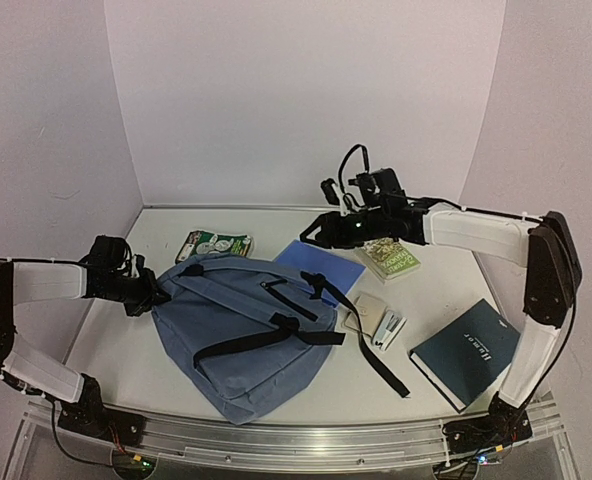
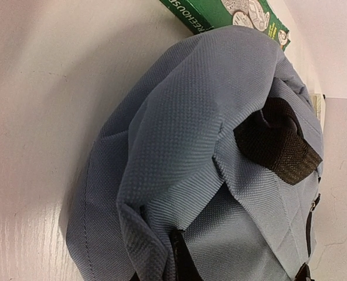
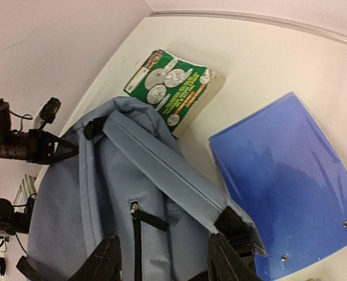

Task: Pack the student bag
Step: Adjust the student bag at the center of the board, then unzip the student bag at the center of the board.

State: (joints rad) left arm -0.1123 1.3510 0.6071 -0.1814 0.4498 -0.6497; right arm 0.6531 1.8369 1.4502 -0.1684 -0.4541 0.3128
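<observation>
Your table (image 1: 126, 350) carries the student bag (image 1: 241, 335) left of centre. It lies flat with its black straps facing up, one of them trailing off to the right. The dark blue book (image 1: 466, 350) sits well apart at the near right. The blue folder (image 1: 321, 262) lies just beyond the bag, with one corner tucked under the bag's edge. The green booklet (image 1: 214, 243) touches the bag's far end. A smaller yellow-green book (image 1: 391, 260) lies beneath your right arm. A small white stapler (image 1: 386, 328) rests beside the trailing strap.

Your left gripper (image 1: 148, 297) has its jaws closed, pinching bunched fabric at the bag's left edge. Your right gripper (image 3: 165, 240) hangs above the bag's far-right corner with its jaws parted and nothing between them.
</observation>
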